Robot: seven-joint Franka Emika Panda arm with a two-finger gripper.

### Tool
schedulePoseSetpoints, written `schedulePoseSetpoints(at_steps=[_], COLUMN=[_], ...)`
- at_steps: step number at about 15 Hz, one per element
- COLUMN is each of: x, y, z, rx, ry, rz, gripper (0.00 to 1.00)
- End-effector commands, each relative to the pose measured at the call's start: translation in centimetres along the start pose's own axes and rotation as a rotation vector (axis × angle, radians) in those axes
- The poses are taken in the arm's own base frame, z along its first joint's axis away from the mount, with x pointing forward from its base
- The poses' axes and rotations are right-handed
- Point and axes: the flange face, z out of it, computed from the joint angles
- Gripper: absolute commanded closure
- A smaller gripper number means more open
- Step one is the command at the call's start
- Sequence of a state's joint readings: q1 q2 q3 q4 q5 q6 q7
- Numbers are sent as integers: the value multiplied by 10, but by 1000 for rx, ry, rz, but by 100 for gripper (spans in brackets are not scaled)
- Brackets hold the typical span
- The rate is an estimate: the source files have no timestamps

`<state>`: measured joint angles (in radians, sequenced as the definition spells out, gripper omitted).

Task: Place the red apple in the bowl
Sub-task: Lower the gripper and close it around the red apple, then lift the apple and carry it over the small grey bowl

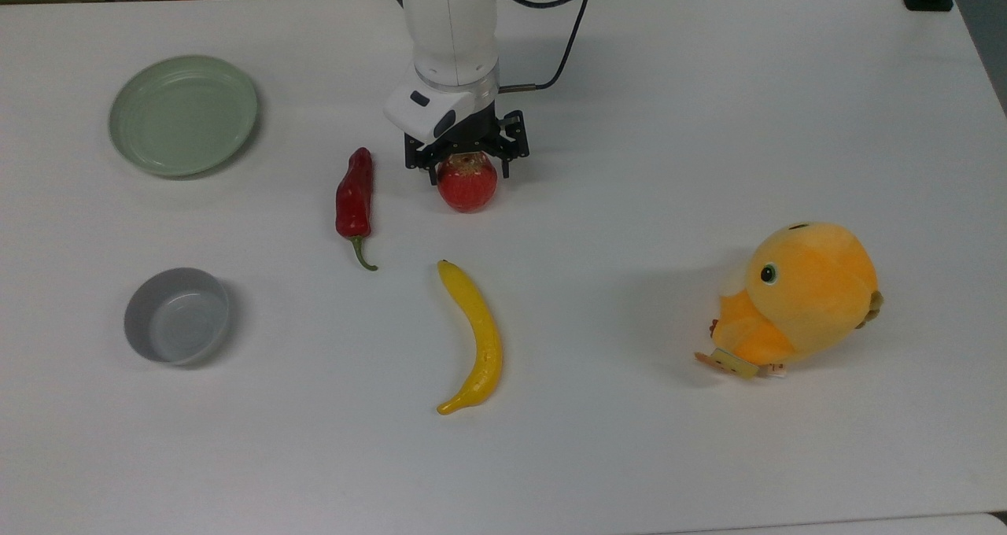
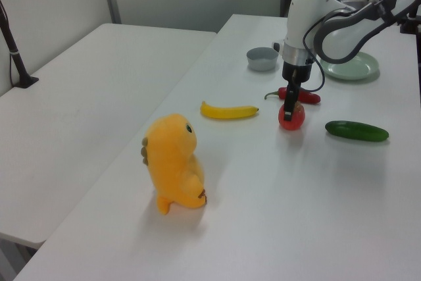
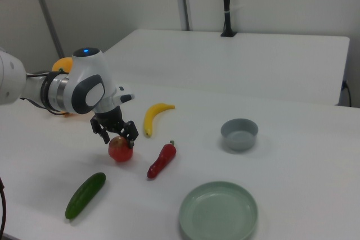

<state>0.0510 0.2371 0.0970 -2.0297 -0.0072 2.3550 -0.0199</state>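
Gripper (image 1: 467, 175) directly over the apple (image 1: 467, 186), fingers spread and straddling it, one on each side along the top view's left-right line; not seen to be pinching yet, and whether the pads already touch the skin cannot be told. Apple resting on the bench (image 1: 708, 126), near mid-bench, only its top edge tucked under the gripper body in the top view. From the left view, gripper (image 2: 290, 105) pointing straight down, tips at about the apple's (image 2: 291, 117) shoulder, apple sitting squarely beneath. From the right view, same picture: gripper (image 3: 116, 133) just above and around the apple (image 3: 120, 150). Chili (image 1: 354, 201) just beside the apple on the top view's left, clear of the nearer finger. Cucumber (image 2: 356, 130) lying near the apple on the left view's right. Bowl (image 1: 177, 315) well apart from the apple, toward the top view's lower left, upright and holding nothing; plate (image 1: 183, 115) at the top view's upper left, off the direct line. Banana (image 1: 474, 335) below the apple in the top view, just off the straight route to the bowl. Plush toy (image 1: 794, 299) far off on the top view's right, out of the way. Probably at the closing step: squeeze across the apple's width, lift, then carry toward the top view's lower left, high enough to pass over the chili.
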Motion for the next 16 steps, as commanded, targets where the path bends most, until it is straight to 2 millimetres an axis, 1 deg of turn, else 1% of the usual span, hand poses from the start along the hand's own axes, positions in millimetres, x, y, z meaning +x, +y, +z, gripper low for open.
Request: schedulePoseSetpoints(at_steps=[1, 2, 3, 4, 5, 6, 7, 11, 13, 16], x=[0, 0, -1, -1, -1, -2, -1, 0, 6, 20], y=[-6, -6, -6, -9, -10, -11, -10, -7, -5, -1], z=[4, 5, 8, 11, 11, 11, 9, 3, -10, -38], rx=[-25, -27, -26, -24, -28, -40, -42, -43, -44, -43], ry=[19, 17, 13, 9, 7, 1, 2, -8, -48, -76], rz=[-13, -16, -17, -29, -37, -53, -53, -45, -27, -14], gripper=[7, 11, 19, 37, 49, 66, 77, 78, 78, 78])
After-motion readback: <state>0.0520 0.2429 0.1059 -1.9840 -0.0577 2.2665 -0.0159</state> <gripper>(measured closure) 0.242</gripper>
